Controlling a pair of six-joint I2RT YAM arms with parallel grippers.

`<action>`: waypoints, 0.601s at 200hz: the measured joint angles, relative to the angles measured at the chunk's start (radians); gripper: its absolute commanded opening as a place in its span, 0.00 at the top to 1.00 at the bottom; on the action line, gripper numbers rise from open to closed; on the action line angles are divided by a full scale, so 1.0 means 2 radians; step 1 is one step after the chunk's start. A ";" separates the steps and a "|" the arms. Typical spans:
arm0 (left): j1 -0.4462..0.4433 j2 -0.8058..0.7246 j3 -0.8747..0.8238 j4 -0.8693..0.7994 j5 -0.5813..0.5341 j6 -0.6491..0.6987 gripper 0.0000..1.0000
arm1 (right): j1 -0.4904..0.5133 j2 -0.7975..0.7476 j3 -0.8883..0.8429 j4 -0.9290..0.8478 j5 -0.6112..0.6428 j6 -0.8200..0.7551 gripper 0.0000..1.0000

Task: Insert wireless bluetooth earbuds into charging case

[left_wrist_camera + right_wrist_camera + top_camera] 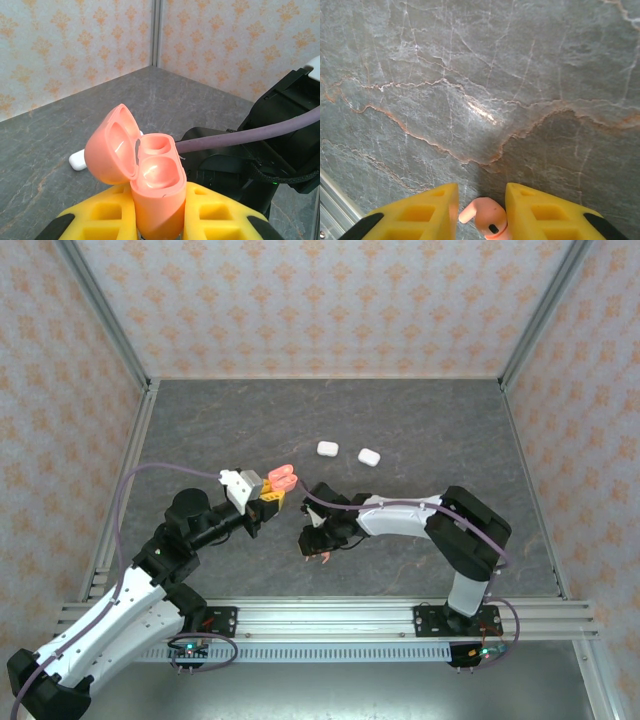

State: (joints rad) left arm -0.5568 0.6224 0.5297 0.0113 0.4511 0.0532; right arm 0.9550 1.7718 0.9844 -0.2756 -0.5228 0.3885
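A salmon-pink charging case (pixel 156 192) stands upright between the yellow fingers of my left gripper (pixel 159 202), which is shut on it. Its lid (pixel 111 145) hangs open to the left, and both wells show empty. From above, the case (pixel 283 477) is held off the table left of centre by the left gripper (pixel 274 492). My right gripper (pixel 481 200) points down at the grey table (pixel 480 90), closing on a pink earbud (pixel 489 220) whose stem points left. In the top view the right gripper (pixel 317 543) hovers low with the earbud (pixel 323 558) under it.
Two white closed cases (pixel 328 448) (pixel 369 456) lie on the table behind the grippers; one white case (pixel 77 161) peeks from behind the pink lid. The right arm (pixel 280 130) and its purple cable pass close to the held case. Aluminium rails and patterned walls border the table.
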 measured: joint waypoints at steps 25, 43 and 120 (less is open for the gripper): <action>0.000 0.000 0.000 0.000 0.000 0.000 0.97 | 0.000 0.000 0.002 -0.012 0.002 -0.006 0.77; 0.000 0.000 0.000 0.000 0.000 0.000 0.97 | 0.000 0.000 0.004 -0.019 0.002 -0.009 0.81; 0.000 0.000 0.000 0.000 0.006 0.000 0.97 | 0.003 -0.053 0.001 -0.031 0.053 -0.023 0.82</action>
State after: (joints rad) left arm -0.5568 0.6228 0.5297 0.0113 0.4633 0.0525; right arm 0.9611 1.6657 0.9871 -0.3374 -0.4175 0.3435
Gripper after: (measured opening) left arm 0.185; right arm 0.176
